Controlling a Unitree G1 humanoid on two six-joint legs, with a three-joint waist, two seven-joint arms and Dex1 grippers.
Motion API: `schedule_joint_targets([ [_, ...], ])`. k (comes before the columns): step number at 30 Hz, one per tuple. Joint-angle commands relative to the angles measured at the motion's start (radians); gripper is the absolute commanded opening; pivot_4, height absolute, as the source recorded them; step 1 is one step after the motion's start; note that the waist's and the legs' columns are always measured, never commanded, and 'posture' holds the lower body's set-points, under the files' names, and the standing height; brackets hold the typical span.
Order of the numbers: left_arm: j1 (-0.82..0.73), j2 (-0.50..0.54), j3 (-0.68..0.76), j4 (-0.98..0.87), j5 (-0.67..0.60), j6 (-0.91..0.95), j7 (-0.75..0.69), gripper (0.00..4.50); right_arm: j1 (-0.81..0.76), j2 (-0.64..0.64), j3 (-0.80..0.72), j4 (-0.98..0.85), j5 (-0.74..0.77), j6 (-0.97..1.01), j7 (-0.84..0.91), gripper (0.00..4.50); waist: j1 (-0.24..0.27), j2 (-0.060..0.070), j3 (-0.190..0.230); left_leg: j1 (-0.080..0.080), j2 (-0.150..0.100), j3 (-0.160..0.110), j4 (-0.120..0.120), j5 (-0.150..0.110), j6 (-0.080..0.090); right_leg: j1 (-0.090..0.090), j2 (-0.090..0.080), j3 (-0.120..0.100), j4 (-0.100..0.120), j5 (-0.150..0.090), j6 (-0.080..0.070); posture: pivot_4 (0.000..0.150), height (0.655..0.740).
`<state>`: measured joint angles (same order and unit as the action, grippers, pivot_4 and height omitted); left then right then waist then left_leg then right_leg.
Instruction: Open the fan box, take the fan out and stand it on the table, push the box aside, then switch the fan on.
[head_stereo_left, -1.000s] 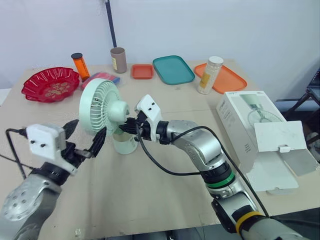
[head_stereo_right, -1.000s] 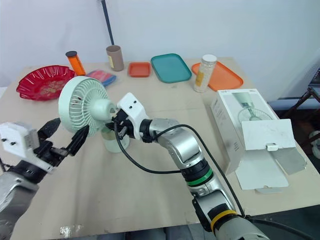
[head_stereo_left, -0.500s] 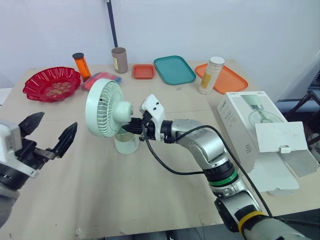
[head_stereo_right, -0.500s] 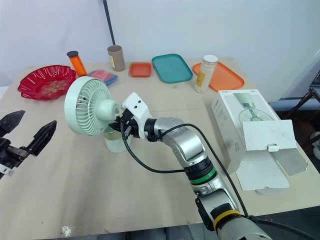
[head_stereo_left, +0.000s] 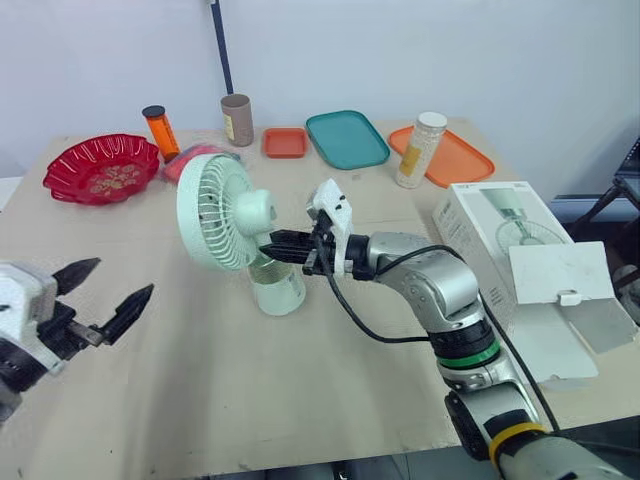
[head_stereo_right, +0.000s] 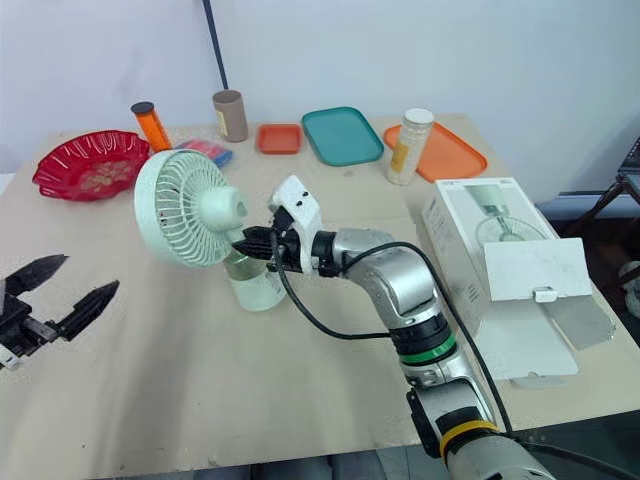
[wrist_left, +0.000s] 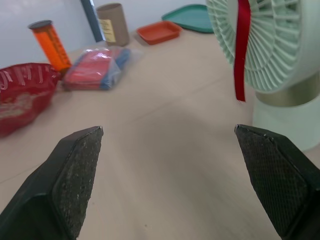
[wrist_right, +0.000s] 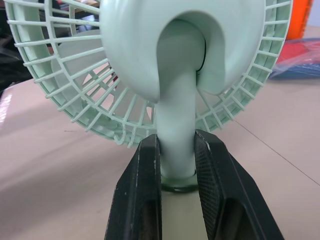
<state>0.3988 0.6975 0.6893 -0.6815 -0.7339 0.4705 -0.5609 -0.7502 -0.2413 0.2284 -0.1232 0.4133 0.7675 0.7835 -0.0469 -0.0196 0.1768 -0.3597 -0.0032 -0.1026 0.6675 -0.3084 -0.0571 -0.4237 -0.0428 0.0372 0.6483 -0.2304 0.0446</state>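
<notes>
While my right claw (head_stereo_left: 283, 245) is clamped on the fan's neck (wrist_right: 175, 135), between the head and the base (head_stereo_left: 279, 291), the fan (head_stereo_left: 222, 212) is held tilted above the table (head_stereo_left: 250, 400) near its middle. It is well apart from the box (head_stereo_left: 495, 245), which lies at my right with its flap open. My left claw (head_stereo_left: 120, 278) hangs wide open and empty, well above the table at my left and clear of the fan.

I judge the fan light, all thin plastic, and top-heavy. The big head sits on a small round base, so a sideways nudge could tip it. The grille (head_stereo_left: 205, 210) has slender ribs that would likely flex or crack under a pinch, so I would stay off it. The neck looks like the stiff part and the right place to hold, though its smooth, rounded surface could twist in the grip. I cannot tell from these views where the switch sits.
</notes>
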Motion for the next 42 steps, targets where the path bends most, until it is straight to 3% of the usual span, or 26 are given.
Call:
schedule_joint_targets([
  [1, -0.030, 0.027, -0.064, 0.060, 0.087, -0.087, -0.087, 4.49, 0.008, -0.025, -0.025, -0.095, 0.051, -0.035, 0.057, 0.36, 0.000, 0.000, 0.000, 0.000, 0.000, 0.000, 0.000, 0.000, 0.000, 0.000, 0.000, 0.000, 0.000, 0.000, 0.000, 0.150, 0.7400],
  [16, -0.126, 0.032, -0.143, 0.079, 0.110, -0.067, -0.133, 4.49, 0.202, -0.145, -0.021, -0.202, 0.059, -0.156, 0.154, 0.36, 0.000, -0.001, 0.000, 0.000, 0.000, 0.000, 0.001, 0.000, 0.000, 0.000, 0.000, 0.000, 0.000, 0.000, 0.000, 0.150, 0.7400],
  [29, -0.178, 0.021, -0.204, 0.073, 0.114, -0.035, -0.135, 4.49, 0.260, -0.208, -0.049, -0.262, 0.090, -0.111, 0.114, 0.36, 0.001, -0.001, 0.000, 0.000, 0.000, 0.000, 0.001, 0.000, 0.000, 0.001, 0.000, 0.000, 0.000, 0.000, 0.000, 0.150, 0.7400],
  [42, -0.218, 0.070, -0.399, 0.145, 0.154, -0.092, -0.347, 4.49, 0.265, -0.278, -0.053, -0.269, 0.111, -0.108, 0.147, 0.36, 0.002, -0.001, -0.001, 0.000, 0.000, 0.000, 0.002, 0.000, 0.001, 0.002, 0.000, 0.000, 0.000, 0.000, 0.000, 0.150, 0.7400],
])
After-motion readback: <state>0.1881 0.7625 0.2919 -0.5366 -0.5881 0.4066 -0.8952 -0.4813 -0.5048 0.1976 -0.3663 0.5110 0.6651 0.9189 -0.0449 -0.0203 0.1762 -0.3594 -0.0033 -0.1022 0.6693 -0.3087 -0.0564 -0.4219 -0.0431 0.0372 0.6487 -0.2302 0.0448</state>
